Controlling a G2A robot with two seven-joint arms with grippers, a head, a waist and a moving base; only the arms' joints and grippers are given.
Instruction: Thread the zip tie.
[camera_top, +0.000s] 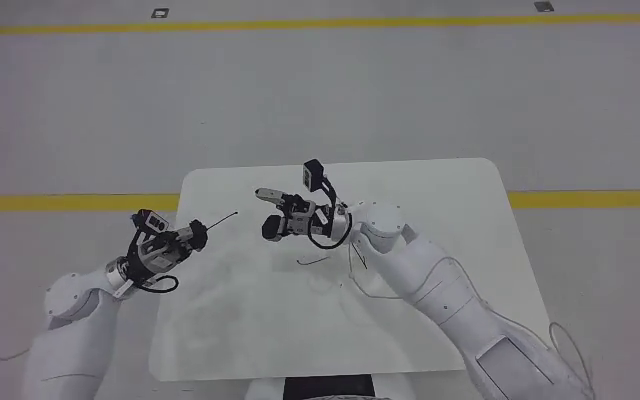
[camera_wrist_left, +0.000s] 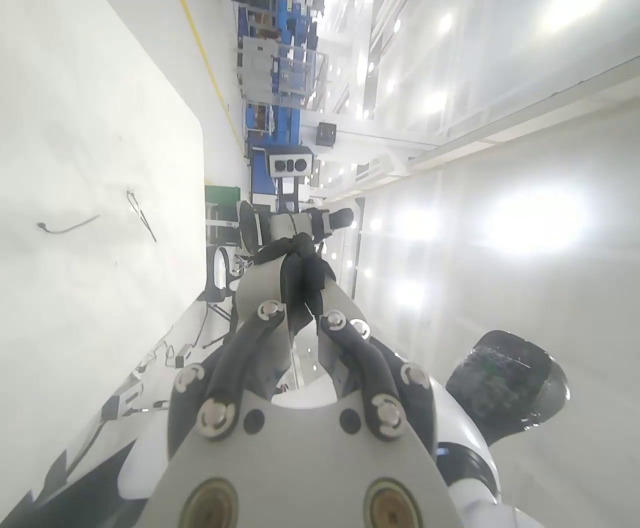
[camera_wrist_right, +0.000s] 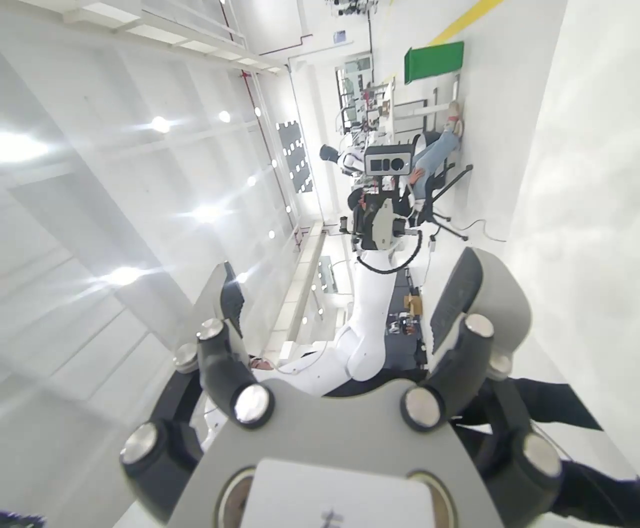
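My left gripper (camera_top: 199, 233) hovers over the left part of the white table (camera_top: 450, 200), shut on a thin black zip tie (camera_top: 222, 220) whose free end points toward the table's middle. In the left wrist view its black fingertips (camera_wrist_left: 301, 272) are pressed together, aimed at the right gripper (camera_wrist_left: 295, 225) farther off. My right gripper (camera_top: 266, 212) hangs near the table's centre, facing the left one, open with nothing between its fingers (camera_wrist_right: 457, 295). The zip tie's tip stops a short gap from it.
Two loose black zip ties lie on the table by the right arm, one (camera_top: 314, 260) (camera_wrist_left: 70, 227) curved and one (camera_top: 357, 256) (camera_wrist_left: 142, 216) bent. A yellow floor line (camera_top: 80, 202) runs behind the table.
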